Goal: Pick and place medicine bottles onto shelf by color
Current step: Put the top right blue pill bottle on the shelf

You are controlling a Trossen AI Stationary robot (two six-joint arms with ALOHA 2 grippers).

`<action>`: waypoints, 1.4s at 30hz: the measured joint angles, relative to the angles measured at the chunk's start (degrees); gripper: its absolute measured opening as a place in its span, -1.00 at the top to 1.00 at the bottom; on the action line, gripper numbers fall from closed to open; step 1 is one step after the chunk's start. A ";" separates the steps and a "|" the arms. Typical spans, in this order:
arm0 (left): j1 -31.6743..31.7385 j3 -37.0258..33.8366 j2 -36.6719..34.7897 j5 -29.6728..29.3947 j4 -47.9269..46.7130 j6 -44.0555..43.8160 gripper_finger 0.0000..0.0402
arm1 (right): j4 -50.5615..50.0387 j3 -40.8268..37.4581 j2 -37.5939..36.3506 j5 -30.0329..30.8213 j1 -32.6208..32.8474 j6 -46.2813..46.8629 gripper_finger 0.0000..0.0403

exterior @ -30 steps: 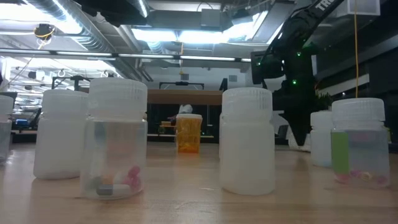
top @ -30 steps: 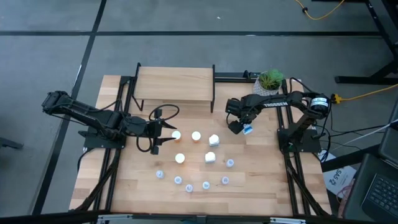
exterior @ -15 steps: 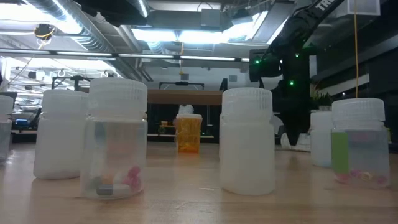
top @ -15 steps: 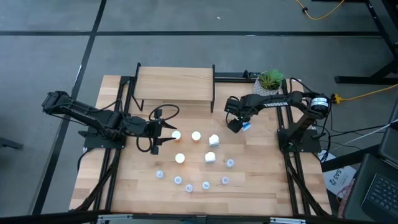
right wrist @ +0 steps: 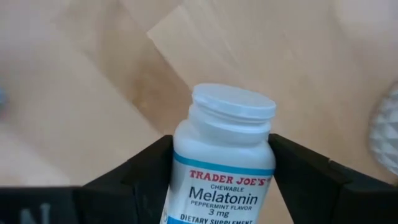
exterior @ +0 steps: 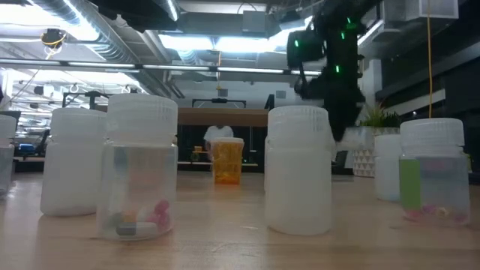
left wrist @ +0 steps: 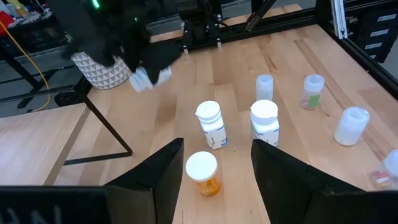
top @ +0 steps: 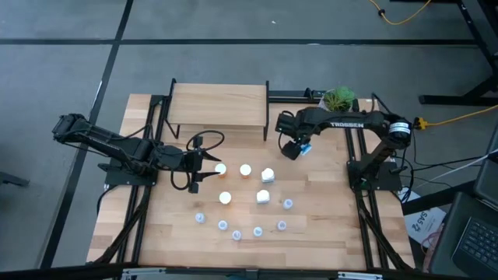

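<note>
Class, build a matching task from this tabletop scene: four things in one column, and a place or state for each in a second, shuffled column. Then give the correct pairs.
Things:
1. Melatonin bottle
2. shelf
3. potted plant
4. orange bottle

Places or states:
A. standing on the table beyond the left gripper's open fingers
B. at the table's far right corner
C. held in the right gripper
D. bare-topped, at the table's far edge

Pairs: 1-C, 2-D, 3-B, 4-A

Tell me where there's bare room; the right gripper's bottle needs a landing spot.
The light wood shelf top is bare throughout. The wooden table is free right of the bottles and along its left edge. Crowded: mid-table, where orange, white and pale-blue medicine bottles cluster beside the left gripper.
</note>
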 joint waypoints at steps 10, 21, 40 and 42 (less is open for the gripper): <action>0.00 0.00 0.00 0.01 0.00 0.00 0.09 | 4.41 15.13 0.00 -1.27 7.51 -2.55 -0.26; 0.00 0.00 0.00 0.01 0.00 0.00 0.09 | 58.48 5.12 0.00 14.23 12.02 -17.21 -0.26; 0.00 0.00 0.00 -0.01 0.32 1.35 0.09 | 100.80 -8.47 8.89 24.21 7.20 -26.95 -0.26; 0.00 0.01 0.00 -0.01 0.31 1.44 0.09 | 98.05 -6.39 10.56 25.76 7.20 -26.73 -0.26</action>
